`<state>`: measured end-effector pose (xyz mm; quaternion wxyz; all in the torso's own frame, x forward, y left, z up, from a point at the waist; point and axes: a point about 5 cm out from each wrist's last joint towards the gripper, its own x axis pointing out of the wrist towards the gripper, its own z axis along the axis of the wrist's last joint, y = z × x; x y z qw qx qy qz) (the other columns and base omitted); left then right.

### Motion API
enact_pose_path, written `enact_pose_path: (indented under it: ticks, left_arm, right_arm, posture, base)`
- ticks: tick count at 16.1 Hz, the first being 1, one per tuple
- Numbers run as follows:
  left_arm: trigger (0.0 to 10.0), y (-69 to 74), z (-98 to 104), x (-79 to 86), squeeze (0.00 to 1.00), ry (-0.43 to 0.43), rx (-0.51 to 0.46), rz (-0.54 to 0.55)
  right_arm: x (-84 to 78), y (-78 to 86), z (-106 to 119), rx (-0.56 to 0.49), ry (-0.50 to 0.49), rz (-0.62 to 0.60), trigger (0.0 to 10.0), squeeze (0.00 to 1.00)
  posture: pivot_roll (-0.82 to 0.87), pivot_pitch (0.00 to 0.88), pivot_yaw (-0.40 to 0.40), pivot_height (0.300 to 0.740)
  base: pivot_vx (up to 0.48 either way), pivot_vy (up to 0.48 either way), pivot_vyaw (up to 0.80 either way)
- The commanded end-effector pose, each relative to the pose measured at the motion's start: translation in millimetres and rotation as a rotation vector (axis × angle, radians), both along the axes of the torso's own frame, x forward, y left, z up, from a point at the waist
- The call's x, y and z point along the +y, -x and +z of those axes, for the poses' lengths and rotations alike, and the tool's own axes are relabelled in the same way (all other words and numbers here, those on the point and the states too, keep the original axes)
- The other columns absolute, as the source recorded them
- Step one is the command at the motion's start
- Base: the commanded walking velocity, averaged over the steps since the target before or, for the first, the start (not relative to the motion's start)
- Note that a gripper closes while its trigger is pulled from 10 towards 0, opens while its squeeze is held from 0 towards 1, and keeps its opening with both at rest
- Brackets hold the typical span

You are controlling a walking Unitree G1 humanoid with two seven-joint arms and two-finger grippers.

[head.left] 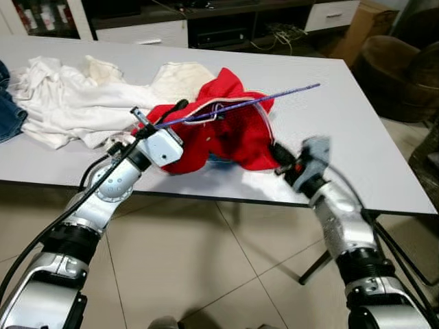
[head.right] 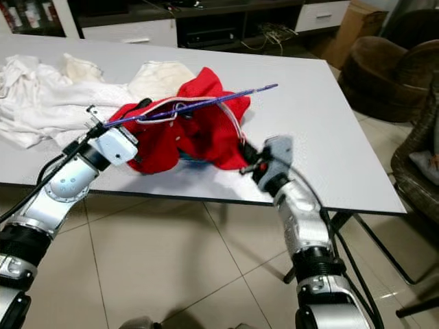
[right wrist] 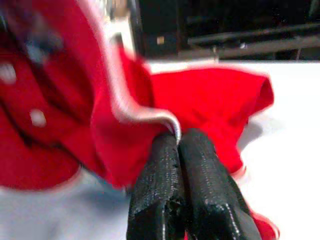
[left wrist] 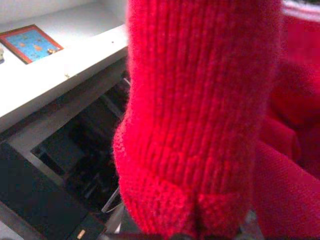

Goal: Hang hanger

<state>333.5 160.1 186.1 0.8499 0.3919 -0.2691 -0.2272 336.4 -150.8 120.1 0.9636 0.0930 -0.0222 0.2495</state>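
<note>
Above the white surface [head.left: 357, 130] | purple hanger [head.left: 240, 105] threaded in red cardigan [head.left: 226, 130], raised by left gripper [head.left: 147, 123], fingers hidden so grip unreadable | right gripper [right wrist: 177, 145] pinches cardigan's trimmed edge, likely tensioning it for dressing.

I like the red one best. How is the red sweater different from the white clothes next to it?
The red sweater is bright red with pale trim; the white clothes are plain white. The sweater has a purple hanger poking through it and the right gripper pinches its edge; the white clothes lie untouched. Both are crumpled on the white table.
</note>
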Motion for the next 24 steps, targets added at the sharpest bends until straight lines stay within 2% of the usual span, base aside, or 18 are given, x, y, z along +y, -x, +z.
enact_pose_path:
  ticks: [1,3,6,7,23,24]
  left_arm:
    - [0.0,-1.5,9.6,-0.9,0.0,0.022,-0.039,-0.004]
    - [0.0,-2.4,9.6,-1.9,0.0,0.023,-0.038,-0.004]
    - [0.0,-3.8,6.0,-0.2,0.0,0.006,-0.02,0.009]
    - [1.0,-4.5,3.3,1.9,0.0,-0.01,-0.01,0.025]
    - [1.0,-4.5,3.3,1.9,0.0,-0.01,-0.01,0.025]
    - [10.0,-2.9,0.4,1.3,0.0,-0.01,0.012,0.002]
  right_arm:
    - [-1.3,-2.6,12.7,-0.033,-0.057,0.004,0.0,0.0]
    - [-4.6,-3.7,25.5,-0.073,-0.119,-0.008,0.0,0.0]
    - [-13.4,-5.9,33.2,-0.091,-0.137,-0.046,0.0,0.0]
    - [-19.0,-7.0,36.3,-0.098,-0.145,-0.07,0.0,0.0]
    - [-19.0,-7.0,36.3,-0.098,-0.145,-0.07,0.0,0.0]
    - [-29.9,-13.2,51.7,-0.129,-0.162,-0.14,0.0,0.0]
  posture:
    - [0.11,0.0,-0.033,0.74]
    - [0.1,0.0,-0.032,0.74]
    - [0.1,0.0,-0.032,0.74]
    - [0.1,0.0,-0.033,0.74]
    - [0.1,0.0,-0.033,0.74]
    - [0.11,0.0,-0.026,0.74]
  base:
    - [0.0,0.0,0.0]
    - [0.0,0.0,0.0]
    - [0.0,0.0,0.0]
    - [0.0,0.0,0.0]
    - [0.0,0.0,0.0]
    - [0.0,0.0,0.0]
